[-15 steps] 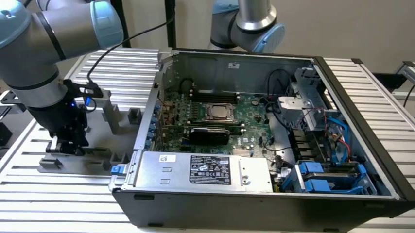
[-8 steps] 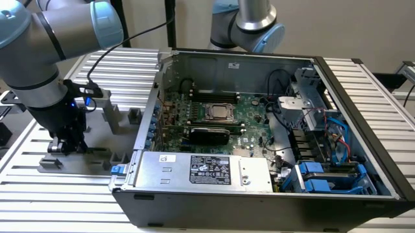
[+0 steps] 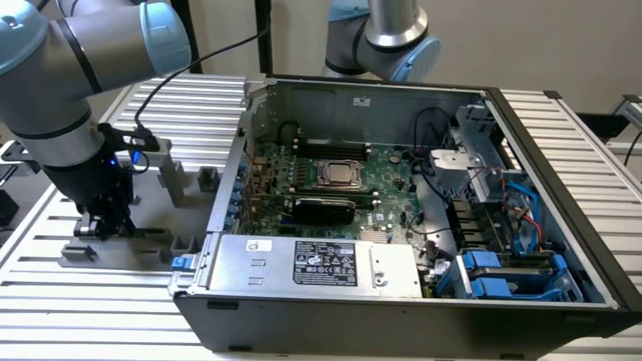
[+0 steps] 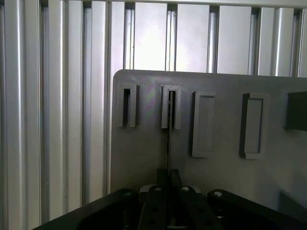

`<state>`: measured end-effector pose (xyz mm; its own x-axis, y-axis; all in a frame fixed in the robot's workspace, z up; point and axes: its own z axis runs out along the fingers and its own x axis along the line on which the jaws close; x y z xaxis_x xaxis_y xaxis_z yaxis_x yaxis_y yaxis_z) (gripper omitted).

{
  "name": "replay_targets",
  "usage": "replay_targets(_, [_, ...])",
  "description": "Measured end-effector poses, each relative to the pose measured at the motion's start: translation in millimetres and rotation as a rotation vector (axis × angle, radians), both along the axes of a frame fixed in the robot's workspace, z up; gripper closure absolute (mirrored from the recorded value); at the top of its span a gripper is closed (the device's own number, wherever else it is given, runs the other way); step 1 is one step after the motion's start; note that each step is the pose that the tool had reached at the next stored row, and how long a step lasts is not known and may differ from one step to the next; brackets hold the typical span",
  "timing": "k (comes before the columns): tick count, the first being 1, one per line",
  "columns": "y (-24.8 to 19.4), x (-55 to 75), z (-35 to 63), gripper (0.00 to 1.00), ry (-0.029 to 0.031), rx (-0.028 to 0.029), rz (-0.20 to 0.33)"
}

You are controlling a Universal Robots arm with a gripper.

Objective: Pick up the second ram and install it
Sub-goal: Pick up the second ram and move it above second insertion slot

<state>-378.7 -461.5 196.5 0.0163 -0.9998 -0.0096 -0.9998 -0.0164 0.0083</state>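
In the wrist view the second ram [image 4: 168, 143] is seen edge-on as a thin dark line. It runs from a slotted grey holder block [image 4: 171, 108] back to my gripper [image 4: 169, 176]. The two dark fingers stand close together on either side of the stick's near end. In the exterior view the gripper [image 3: 104, 224] is down at the grey holder plate [image 3: 150, 241], to the exterior view's left of the open computer case [image 3: 401, 301]. The motherboard [image 3: 386, 192] lies inside the case.
Several more grey holder blocks [image 4: 203, 124] stand on the plate [image 4: 139, 158], which rests on a ribbed aluminium table [image 4: 57, 120]. The case's metal wall [image 3: 225, 188] rises just beside the plate. A second robot arm [image 3: 386, 37] stands behind the case.
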Motion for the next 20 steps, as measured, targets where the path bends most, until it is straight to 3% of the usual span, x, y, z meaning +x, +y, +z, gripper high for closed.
replay_targets(20, [0.1, -0.1, 0.1, 0.87, 0.0000, -0.0009, -0.011])
